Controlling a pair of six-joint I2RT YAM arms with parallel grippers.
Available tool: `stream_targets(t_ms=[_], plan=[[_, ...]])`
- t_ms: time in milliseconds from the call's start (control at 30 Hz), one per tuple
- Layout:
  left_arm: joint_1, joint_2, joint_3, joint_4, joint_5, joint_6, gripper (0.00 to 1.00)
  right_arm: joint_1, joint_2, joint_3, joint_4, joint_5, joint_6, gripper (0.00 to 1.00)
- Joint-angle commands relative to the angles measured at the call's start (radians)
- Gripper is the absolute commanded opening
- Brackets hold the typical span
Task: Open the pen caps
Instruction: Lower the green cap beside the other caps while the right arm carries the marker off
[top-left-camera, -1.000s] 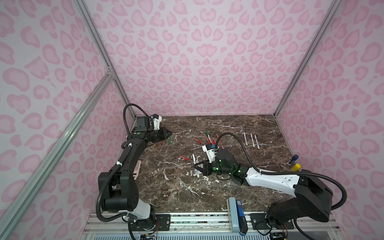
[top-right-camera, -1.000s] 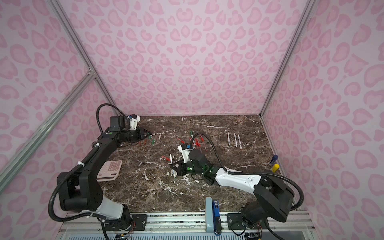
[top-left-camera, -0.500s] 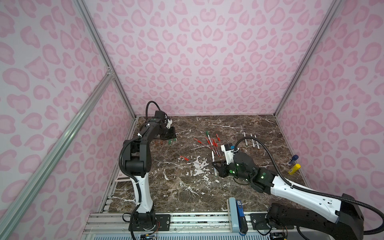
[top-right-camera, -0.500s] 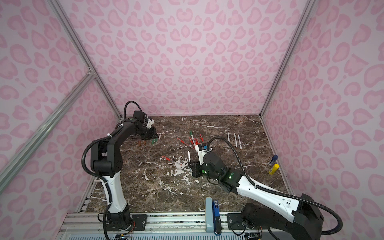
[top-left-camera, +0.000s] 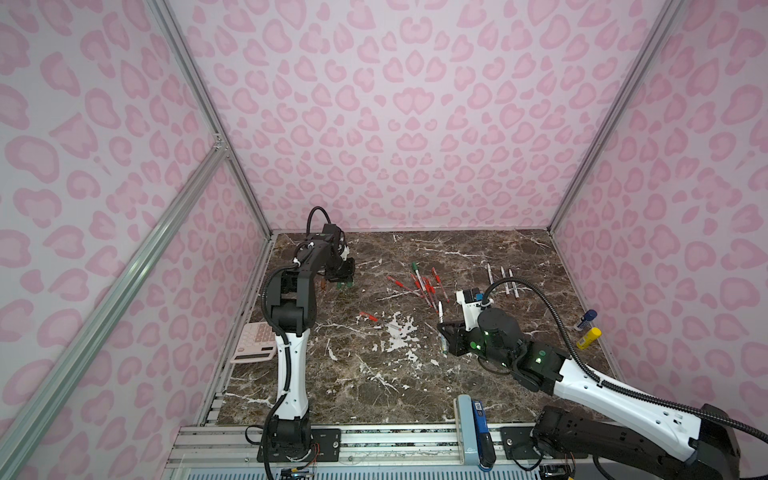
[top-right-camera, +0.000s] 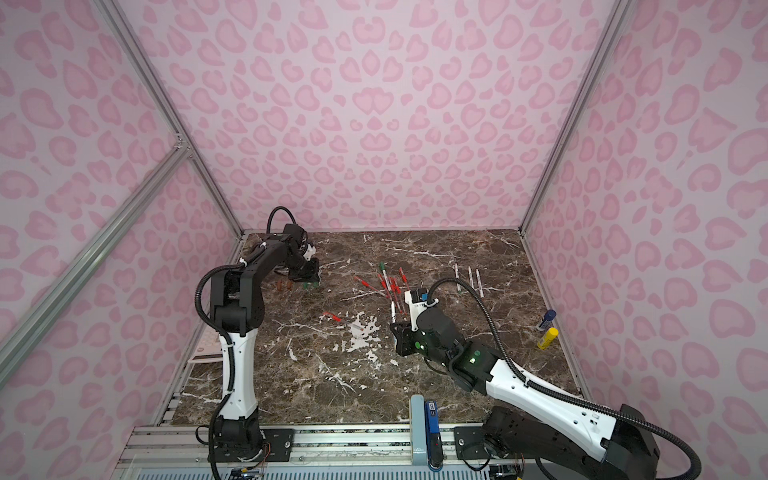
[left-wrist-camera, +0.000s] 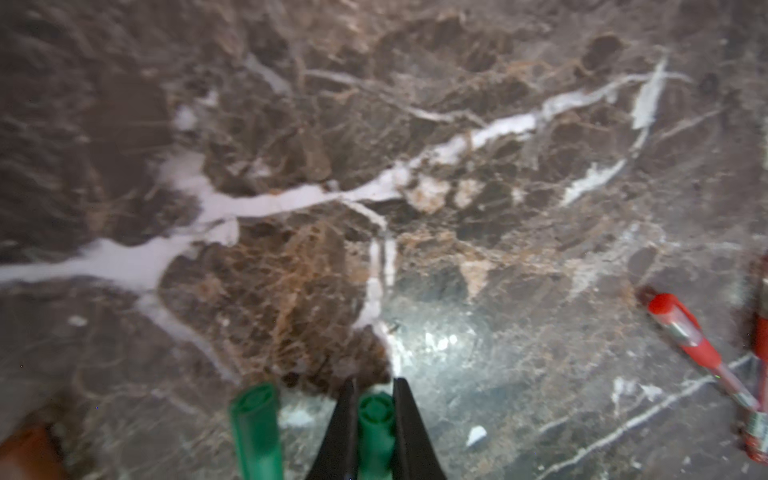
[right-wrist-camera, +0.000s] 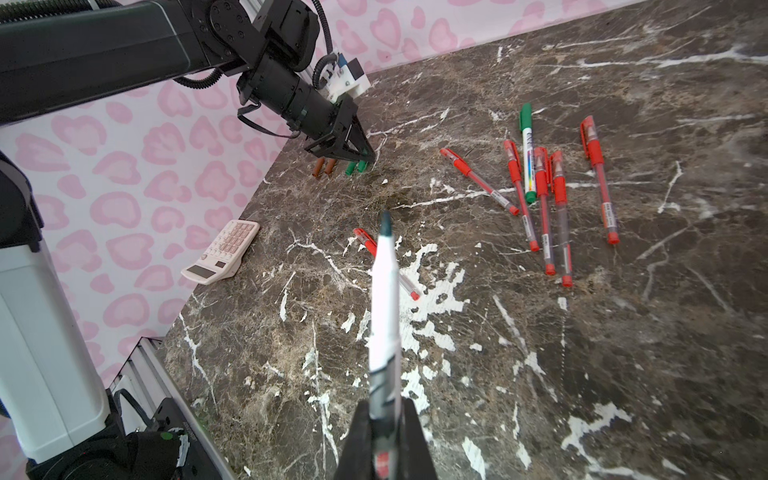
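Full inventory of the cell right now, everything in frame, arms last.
Red-capped clear gel pens: six, red; five clustered mid-table, one apart toward the front.
Green-capped white marker: one; in that cluster.
Thin white pens: three; side by side, back right.
Small brown plastic caps: two; back left.
Loose green plastic cap: one; beside the brown ones.
Pink calculator: one; left table edge.
Thick blue-capped tube and thick yellow tube: one each; right edge.
Brown marble table: one.
Left hand: shut on a second green cap.
Right hand: shut on a white pen with bare dark tip.
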Motion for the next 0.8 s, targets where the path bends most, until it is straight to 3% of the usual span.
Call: stream_targets(t_ms=[0, 267, 467, 733, 767], plan=[[-0.001, 0.028, 0.038, -0.04, -0.043, 0.003, 0.12, -0.003, 0.004, -0.006, 0.007, 0.014, -0.011, 0.0], [-0.004, 0.033, 0.046, -0.046, -0.076, 0.005, 0.27, -0.006, 0.018, 0.01, -0.005, 0.002, -0.013, 0.0], [-0.006, 0.018, 0.042, -0.047, -0.076, 0.001, 0.32, -0.01, 0.005, 0.004, 0.005, 0.011, -0.02, 0.0], [-0.023, -0.184, -0.047, -0.02, -0.033, -0.018, 0.35, -0.09, -0.001, 0.057, -0.088, 0.012, -0.063, 0.0], [-0.028, -0.233, -0.072, -0.01, -0.026, -0.019, 0.4, -0.106, 0.005, 0.07, -0.108, 0.015, -0.079, 0.0]])
